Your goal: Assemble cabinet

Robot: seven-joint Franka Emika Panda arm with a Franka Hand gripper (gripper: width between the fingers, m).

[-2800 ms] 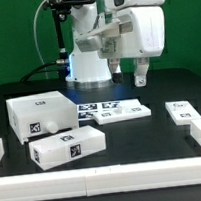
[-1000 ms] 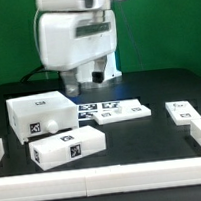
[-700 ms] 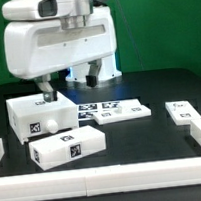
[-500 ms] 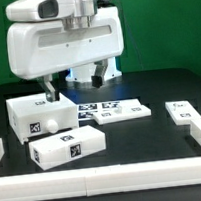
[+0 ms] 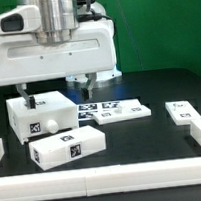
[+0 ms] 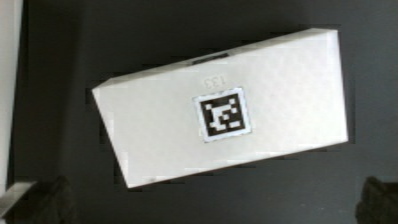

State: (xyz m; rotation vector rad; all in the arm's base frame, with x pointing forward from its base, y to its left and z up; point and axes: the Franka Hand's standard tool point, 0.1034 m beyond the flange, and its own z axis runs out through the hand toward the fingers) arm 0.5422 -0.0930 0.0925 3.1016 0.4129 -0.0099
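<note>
The cabinet (image 5: 44, 106), the largest white box, lies at the exterior view's left with a tag and a small round knob (image 5: 53, 124) on its front face. My gripper (image 5: 56, 93) hangs open in front of it, above the smaller long white block. In the wrist view the smaller block's top (image 6: 151, 130) with its tag (image 6: 221, 112) fills the picture. The gripper (image 6: 205, 205) holds nothing, and its dark fingertips (image 6: 32, 205) show at the picture's corners.
A smaller long white block (image 5: 68, 145) with several tags lies in front of the cabinet. The marker board (image 5: 112, 111) lies at the middle. A small white tagged part (image 5: 182, 112) sits at the right. White rails (image 5: 106, 175) border the front and right.
The gripper has swung from the exterior view's right, past the marker board, to above the smaller long block at the left, and has stayed at about the same height. It stays open. No part has moved.
</note>
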